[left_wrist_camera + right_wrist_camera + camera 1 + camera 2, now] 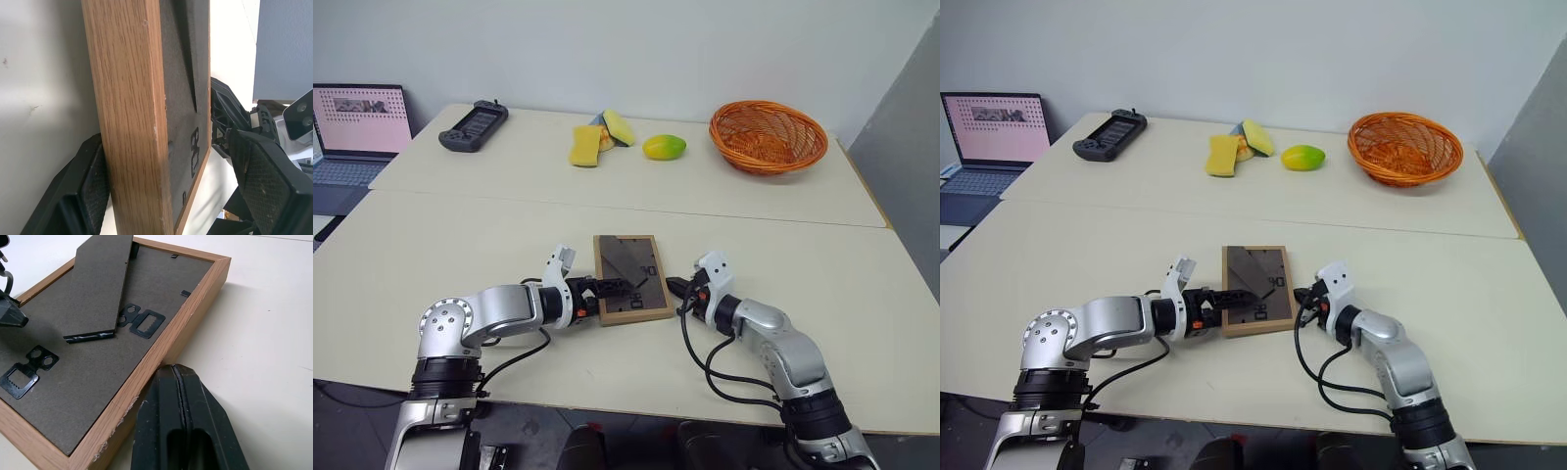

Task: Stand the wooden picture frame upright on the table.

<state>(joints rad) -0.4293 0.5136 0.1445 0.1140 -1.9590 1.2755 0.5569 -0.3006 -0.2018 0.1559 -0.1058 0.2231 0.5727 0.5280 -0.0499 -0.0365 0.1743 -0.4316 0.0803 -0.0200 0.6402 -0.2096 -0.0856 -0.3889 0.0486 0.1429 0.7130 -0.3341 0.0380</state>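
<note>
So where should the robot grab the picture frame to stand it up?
Probably by the long wooden edge on its left. The wooden picture frame lies back-up with its left edge raised off the table, so its thin rim offers a hold. The open left gripper straddles that edge; one finger is underneath. The shut right gripper sits by the opposite edge.
</note>
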